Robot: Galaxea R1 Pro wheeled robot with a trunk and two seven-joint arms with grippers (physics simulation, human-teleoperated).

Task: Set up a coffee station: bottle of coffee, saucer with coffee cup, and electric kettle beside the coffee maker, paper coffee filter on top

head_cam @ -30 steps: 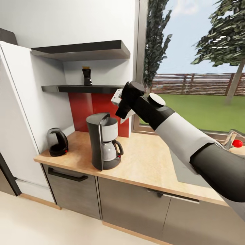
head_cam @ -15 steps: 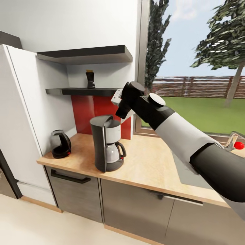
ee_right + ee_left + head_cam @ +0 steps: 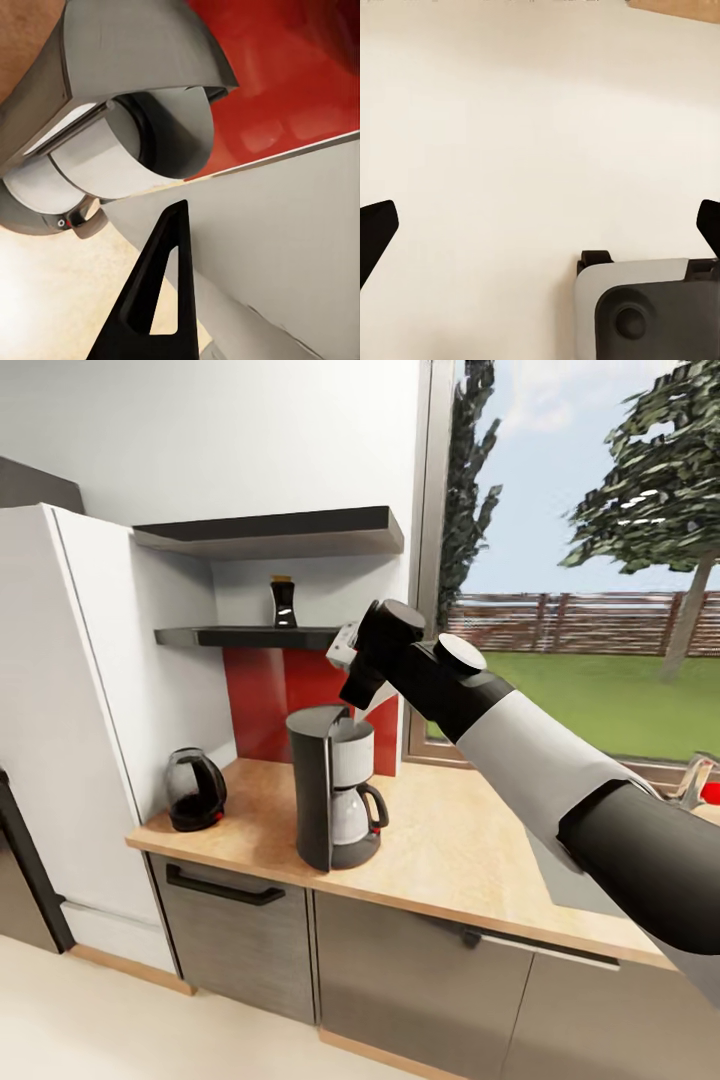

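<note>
Coffee maker point(image 3: 336, 788) below raised right arm point(image 3: 520, 760)

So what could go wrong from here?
1. The right gripper, holding a white sheet-like thing, hangs just above the coffee maker; a careless descent may knock it over.
2. The bottle stands on the thin shelf, which the arm could hit when reaching.

Bright, even daylight enters from the window point(image 3: 590, 590) on the right. The coffee maker point(image 3: 335, 788) casts a soft shadow leftward across the desk point(image 3: 450, 840). Renders are sharp, though the right wrist view's close surfaces look slightly soft.
</note>
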